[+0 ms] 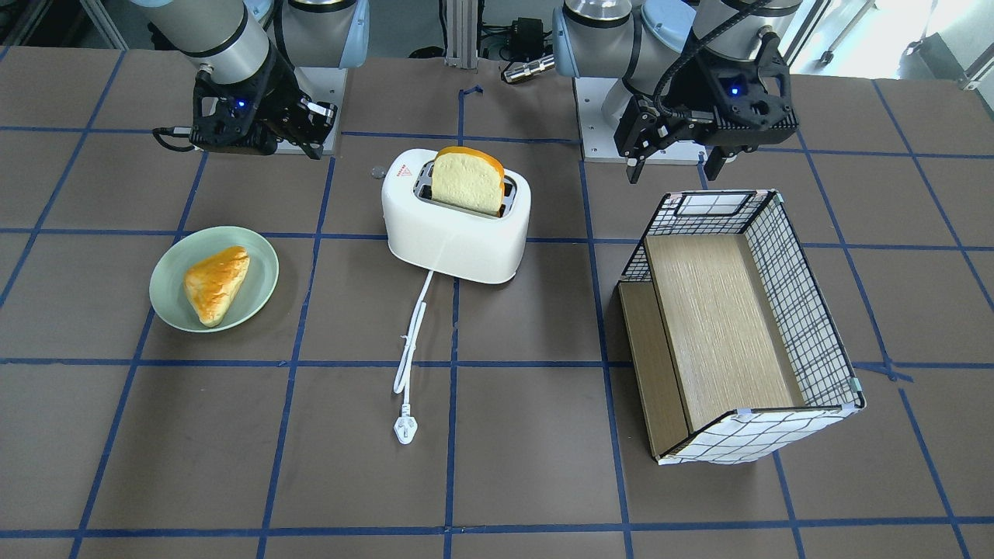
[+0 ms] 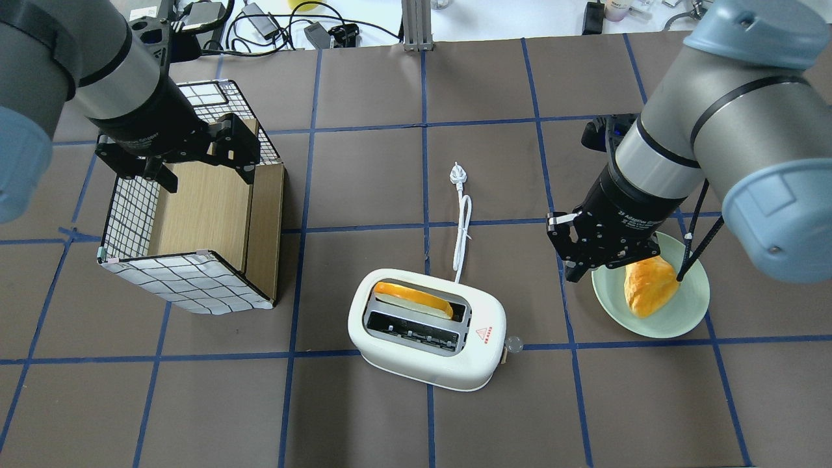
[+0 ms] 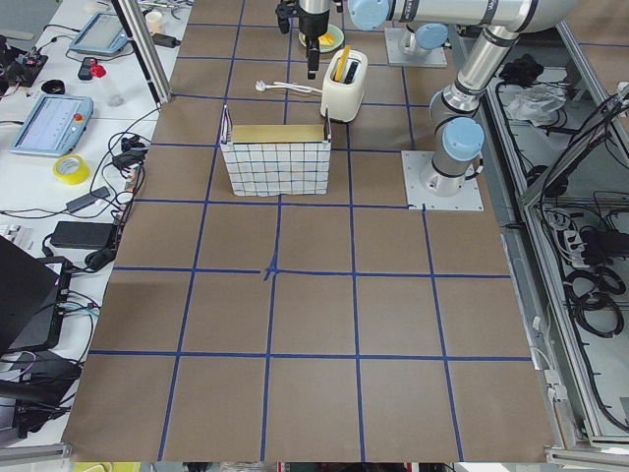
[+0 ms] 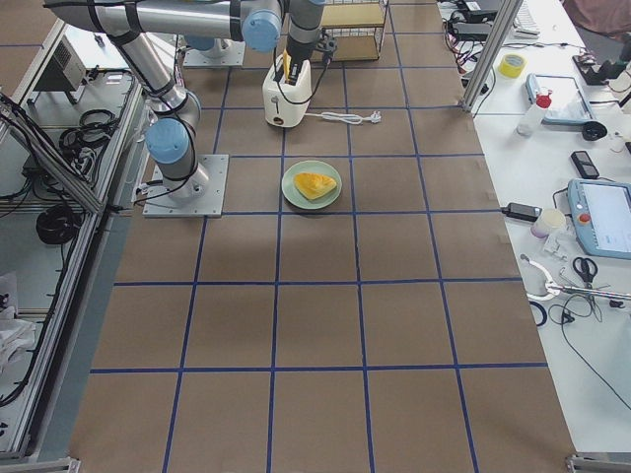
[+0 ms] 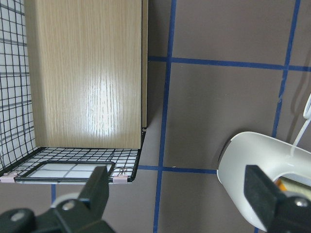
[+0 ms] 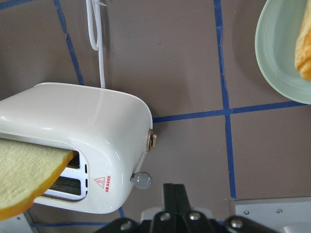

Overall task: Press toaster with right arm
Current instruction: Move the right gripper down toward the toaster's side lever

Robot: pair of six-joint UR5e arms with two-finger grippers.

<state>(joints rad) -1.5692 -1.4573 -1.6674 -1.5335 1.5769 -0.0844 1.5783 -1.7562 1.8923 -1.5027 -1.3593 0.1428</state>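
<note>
The white two-slot toaster (image 2: pixel 426 338) stands mid-table with a bread slice (image 2: pixel 411 298) upright in one slot. Its grey lever knob (image 2: pixel 514 343) sticks out of the end that faces my right arm. My right gripper (image 2: pixel 573 272) is shut and empty. It hovers above the table between the toaster and the green plate, apart from both. In the right wrist view the fingers (image 6: pixel 173 191) are pressed together, with the knob (image 6: pixel 143 179) just beside them and the toaster (image 6: pixel 82 126) to the left. My left gripper (image 2: pixel 207 172) is open over the basket.
A wire basket with a wooden floor (image 2: pixel 130 208) lies on its side at my left. A green plate (image 2: pixel 695 305) holds a pastry (image 2: pixel 650 286) at my right. The toaster's white cord (image 2: pixel 463 221) trails away across the table, unplugged.
</note>
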